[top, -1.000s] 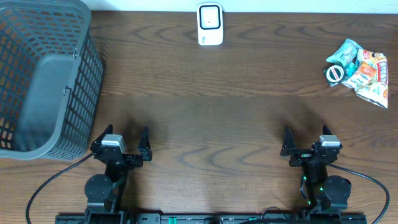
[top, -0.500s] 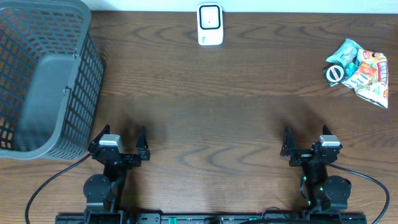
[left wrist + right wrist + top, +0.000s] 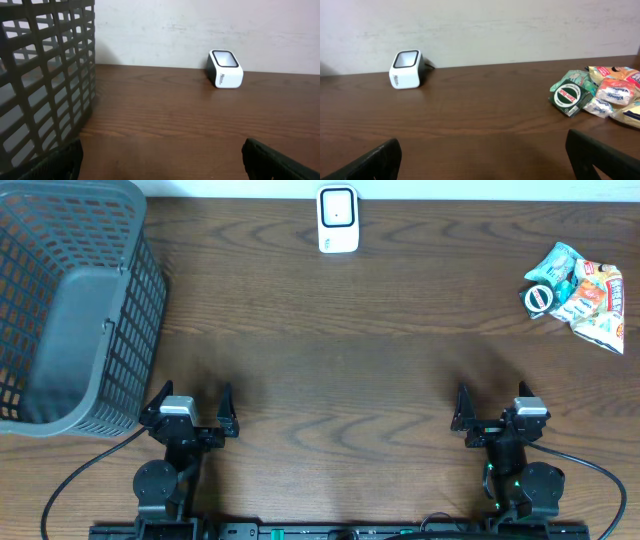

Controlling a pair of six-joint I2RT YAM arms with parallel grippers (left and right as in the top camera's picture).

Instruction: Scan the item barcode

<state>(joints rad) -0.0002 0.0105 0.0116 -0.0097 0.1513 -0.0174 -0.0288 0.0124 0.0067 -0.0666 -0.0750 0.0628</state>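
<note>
item: snack packs point(image 3: 585, 295) heaped at 2 o'clock | scanner point(image 3: 338, 220) at 12 o'clock | left gripper point(image 3: 193, 402) at 7 and right gripper point(image 3: 493, 410) at 5 o'clock: fingers wide apart, empty | risk: packs touch and look crinkly, so a grab may lift two or slip

Plenty of room here: the brown surface point(image 3: 340, 350) lies bare across the whole middle, from the two arms out to the far edge. The left gripper point(image 3: 193, 394), jaws spread, has a clean lane at 12 and 1 o'clock. From 9 round to 11 o'clock the grey mesh basket point(image 3: 142, 330) stands close by as a tall wall. At the surface's 12 o'clock edge sits the white scanner point(image 3: 338, 220), the lone block there. The right gripper point(image 3: 490, 402), jaws apart, faces bare wood at 12. The heap of snack packets point(image 3: 580, 295) crowds its 1 o'clock, well off.
</note>
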